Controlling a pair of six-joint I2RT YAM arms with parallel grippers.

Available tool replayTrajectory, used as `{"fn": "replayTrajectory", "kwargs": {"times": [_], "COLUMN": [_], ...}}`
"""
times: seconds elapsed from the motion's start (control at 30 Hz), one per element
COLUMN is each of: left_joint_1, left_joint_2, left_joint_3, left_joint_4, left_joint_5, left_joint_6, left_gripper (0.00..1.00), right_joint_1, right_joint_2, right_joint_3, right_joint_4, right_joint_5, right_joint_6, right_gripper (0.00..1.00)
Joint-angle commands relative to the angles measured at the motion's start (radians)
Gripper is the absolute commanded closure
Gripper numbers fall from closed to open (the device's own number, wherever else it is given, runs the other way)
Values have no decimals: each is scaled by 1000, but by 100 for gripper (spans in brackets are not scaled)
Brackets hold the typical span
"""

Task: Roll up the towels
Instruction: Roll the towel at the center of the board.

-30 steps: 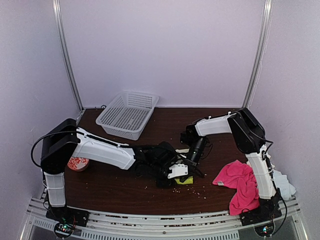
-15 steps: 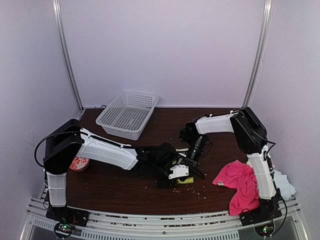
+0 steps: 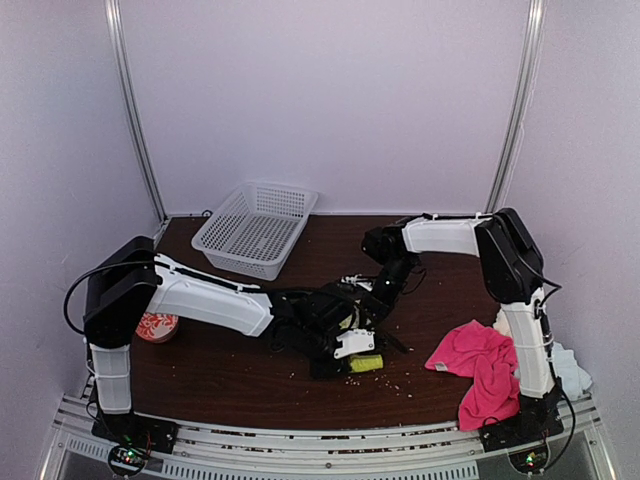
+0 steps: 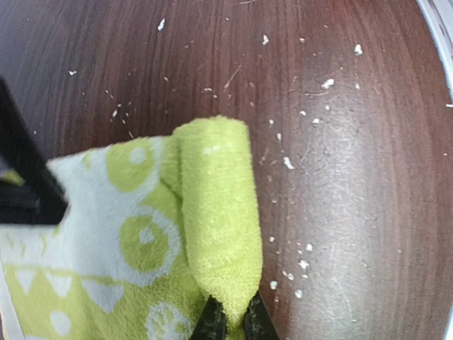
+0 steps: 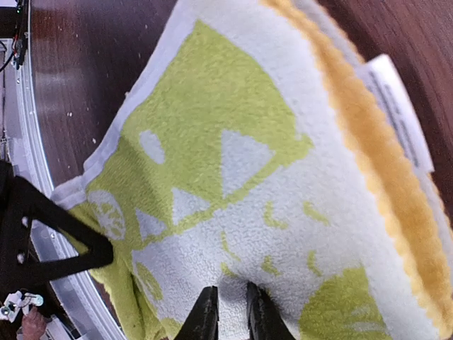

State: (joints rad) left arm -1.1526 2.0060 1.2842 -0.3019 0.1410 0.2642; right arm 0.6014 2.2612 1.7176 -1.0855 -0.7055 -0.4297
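On dark table (image 4: 354, 177), lime-yellow patterned towel (image 4: 212, 205), partly rolled

Fuzzy terry cloth: the lime towel (image 4: 216, 205) pinched in my left fingers (image 4: 211, 324). Beneath, a glossy wood-grain table (image 4: 354, 177), white-flecked toward three o'clock.

White arm shells (image 3: 205, 298) with black joints (image 3: 118, 297) and bases (image 3: 135, 432).
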Motion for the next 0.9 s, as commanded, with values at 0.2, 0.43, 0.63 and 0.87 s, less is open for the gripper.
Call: {"fn": "replayTrajectory", "kwargs": {"times": [0.2, 0.43, 0.63, 0.87], "left_joint_1": [34, 131, 252, 325], "left_joint_2": [29, -3, 66, 182], "left_joint_3": [13, -88, -112, -131], "left_joint_4": [-118, 29, 137, 244], "left_joint_5": [130, 314, 629, 876], "left_joint_6": [-102, -235, -381, -579], "left_gripper": [100, 100, 100, 100], "right_joint_1": [-2, -135, -135, 13], "right_joint_2": [-1, -282, -553, -762], "right_joint_3": [163, 132, -40, -285], "right_joint_4": [25, -27, 39, 22], "right_joint_5": [114, 5, -150, -75], "right_joint_6": [51, 10, -51, -309], "right_gripper": [85, 80, 76, 73]}}
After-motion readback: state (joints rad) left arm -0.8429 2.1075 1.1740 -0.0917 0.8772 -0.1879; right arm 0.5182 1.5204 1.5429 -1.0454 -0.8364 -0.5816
